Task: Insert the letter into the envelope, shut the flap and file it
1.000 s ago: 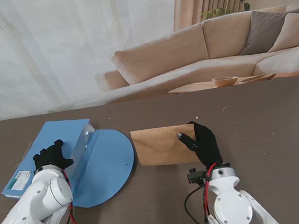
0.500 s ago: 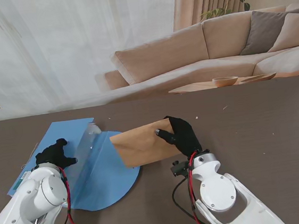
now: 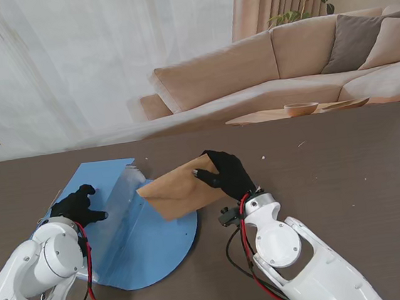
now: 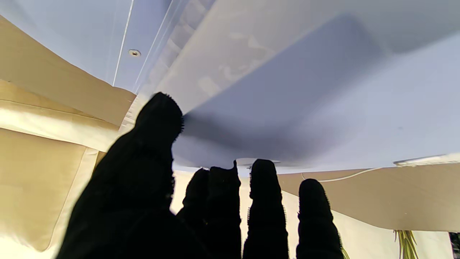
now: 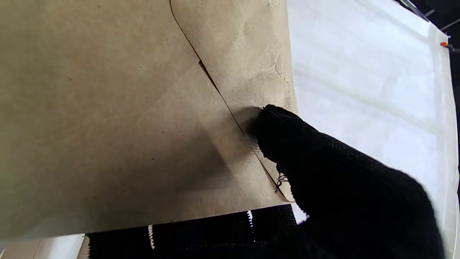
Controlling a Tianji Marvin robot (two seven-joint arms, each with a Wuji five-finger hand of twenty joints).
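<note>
You have a dark table point(image 3: 346, 177) with a blue folder point(image 3: 149, 241) lying open at your left. Your right hand point(image 3: 226, 176) pinches the brown envelope point(image 3: 179, 191), flap closed, thumb on top and fingers point(image 5: 187, 230) beneath, holding it tilted over the folder's clear pocket point(image 3: 123, 201). Your left hand point(image 3: 80, 205) rests fingers spread on the folder's left leaf, moving it along.
</note>
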